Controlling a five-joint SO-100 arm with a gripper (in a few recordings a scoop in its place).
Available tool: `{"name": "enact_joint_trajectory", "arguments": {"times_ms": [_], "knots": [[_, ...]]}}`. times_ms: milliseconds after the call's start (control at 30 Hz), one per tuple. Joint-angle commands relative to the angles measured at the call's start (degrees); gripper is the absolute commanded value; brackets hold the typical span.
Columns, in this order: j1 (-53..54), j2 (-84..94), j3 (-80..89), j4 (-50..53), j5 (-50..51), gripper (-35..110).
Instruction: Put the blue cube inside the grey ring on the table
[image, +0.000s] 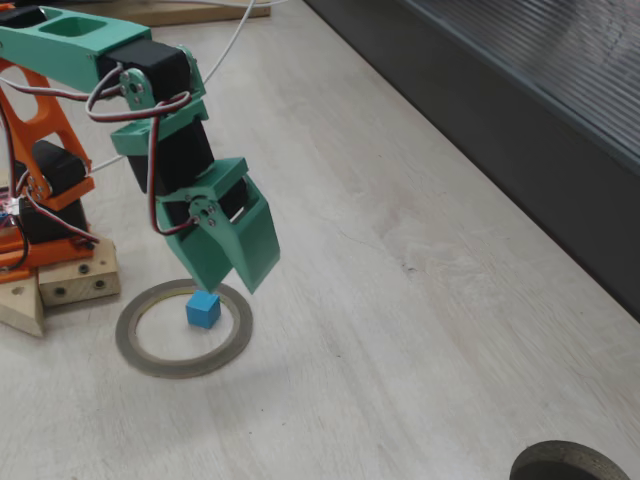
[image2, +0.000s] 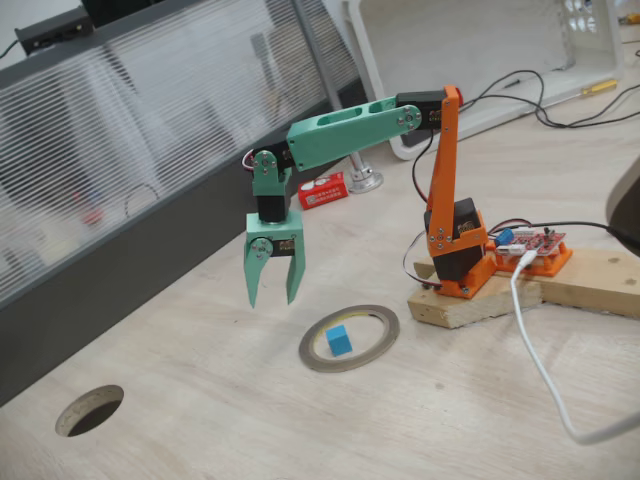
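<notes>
A: Where is the cube (image: 203, 308)?

B: It sits on the desk (image: 420, 300) inside the ring (image: 183, 328), toward the rim on the side away from the arm's base (image2: 462, 262), clear of the band itself. The other fixed view agrees: the cube (image2: 339, 340) lies within the ring (image2: 349, 338), roughly central, flat on one face.

A: And the end effector (image: 228, 272)?

B: Its two green fingers stand apart with nothing between them. It hangs tips down, above the desk.

A: Which way does the cube lie from it?

B: That is what any coming move turns on. In one fixed view the tips seem almost directly over the cube, just above the ring's rim. In the other, the end effector (image2: 273, 297) hangs clearly off to the left of the ring, toward the ribbed panel (image2: 110, 170), with bare desk under it. I judge it is above and somewhat aside of the cube, not touching it. The cube has no long axis to speak of.

A: So the placing looks done?

B: By how things lie, yes; only a clean retreat seems left.

A: Anything hard to read?

B: The gap in height between tips and cube cannot be told. A dark round thing (image: 572, 462) is cut off at the picture's edge.
</notes>
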Motion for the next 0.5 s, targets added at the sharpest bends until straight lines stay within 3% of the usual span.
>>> {"name": "enact_joint_trajectory", "arguments": {"times_ms": [0, 300, 467], "knots": [[0.35, 2.29, -1.58, 8.26, 0.79, 36], [0.35, 2.37, -2.37, 22.06, 0.97, 35], [0.35, 2.46, -2.37, 26.1, 0.97, 17]]}}
